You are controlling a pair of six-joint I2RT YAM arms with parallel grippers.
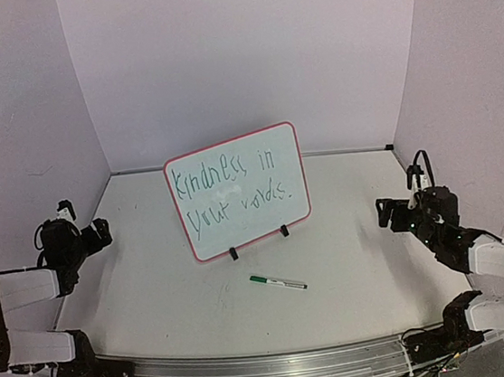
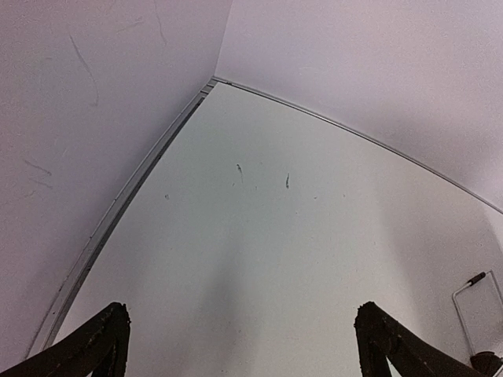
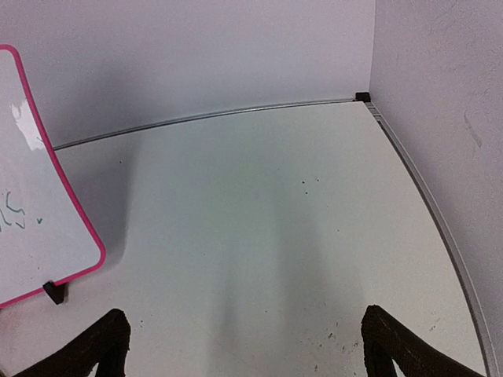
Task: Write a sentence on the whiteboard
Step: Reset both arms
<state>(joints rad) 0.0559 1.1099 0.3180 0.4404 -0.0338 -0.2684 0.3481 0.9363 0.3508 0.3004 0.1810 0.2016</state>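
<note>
The writing looks finished to us, so the risks from here are about spoiling it. The whiteboard (image 1: 247,228) stands at mid-table on two small black feet, leaning back. The sentence (image 1: 232,191) runs across it in two green rows, reading roughly "Kindness in your words." A sweep inward by either arm could tip the board off those feet, and a finger dragged over the lettering would smear it. The marker (image 1: 278,282) lies loose on the table (image 1: 154,291) just in front of the board. A careless pass could send it rolling. We cannot tell whether it is capped, and if it is not, the tip may dry out.

On the left, the left gripper (image 2: 241,314) is held low near the side wall, well apart from the board, its fingers spread wide with only bare table between them. On the right, the right gripper (image 3: 245,316) mirrors it near the opposite wall, angled toward the back corner, fingers likewise spread and holding nothing. The board's red edge shows at the left of its wrist view.
</note>
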